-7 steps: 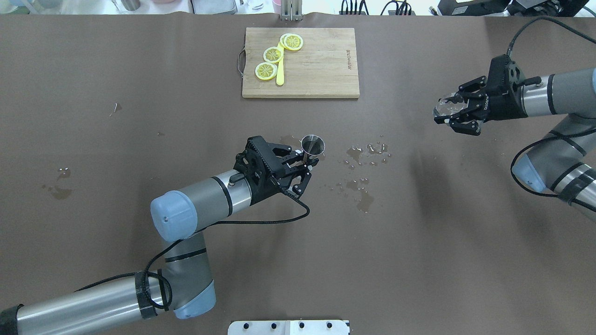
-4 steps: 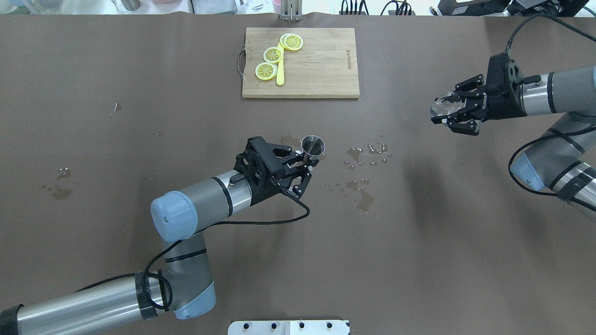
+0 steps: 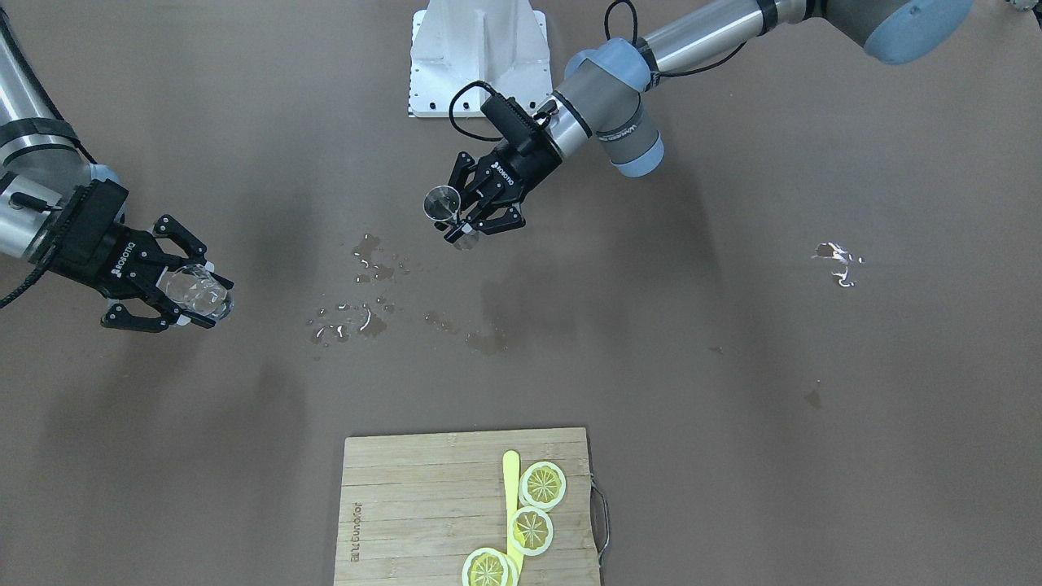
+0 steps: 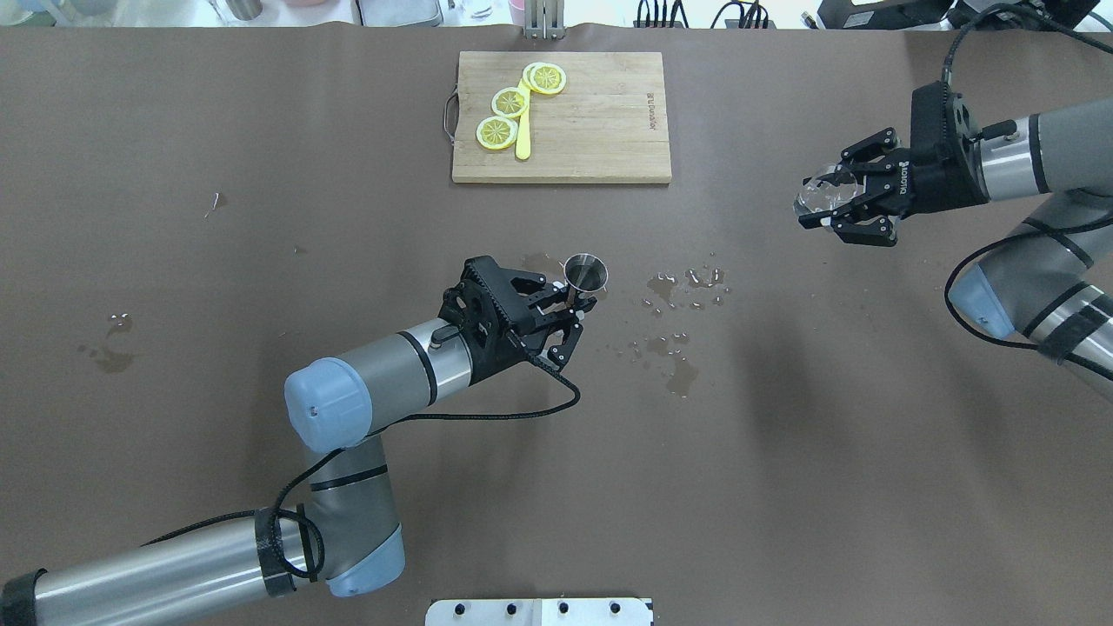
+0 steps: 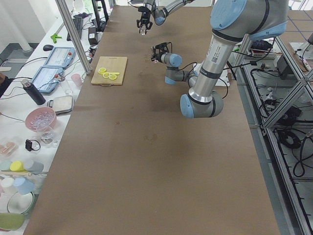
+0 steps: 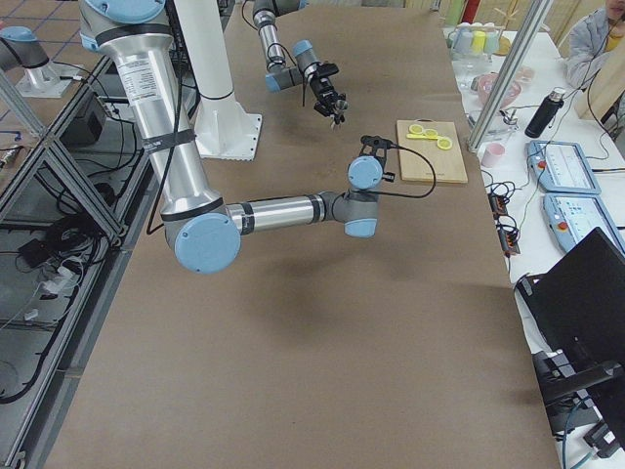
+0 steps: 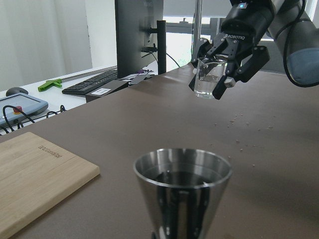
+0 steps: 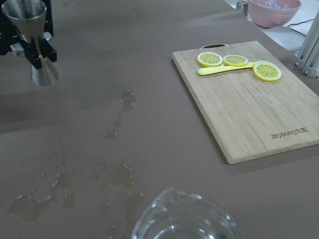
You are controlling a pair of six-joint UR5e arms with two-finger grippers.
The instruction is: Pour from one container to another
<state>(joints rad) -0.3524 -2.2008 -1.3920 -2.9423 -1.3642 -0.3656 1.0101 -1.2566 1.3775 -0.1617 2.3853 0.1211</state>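
The metal jigger (image 4: 585,271) is held upright above the table's middle, with my left gripper (image 4: 581,303) shut on its narrow waist. The left wrist view shows the jigger (image 7: 182,194) close up, its rim level and its inside dark. Far to the right and clear of the table hangs the small clear glass (image 4: 822,196), gripped by my right gripper (image 4: 828,203), which is shut on it. From the front, the glass (image 3: 195,293) sits at the left and the jigger (image 3: 444,205) near the centre. A wide gap separates the two containers.
A wooden cutting board (image 4: 591,130) with lemon slices (image 4: 509,103) and a yellow knife lies at the far middle. Water puddles (image 4: 678,374) and drops (image 4: 665,285) wet the brown table cover between the grippers. Smaller wet spots (image 4: 109,343) lie at the left.
My right gripper has carried the glass a little leftward and upward. The left arm and the jigger have stayed still.
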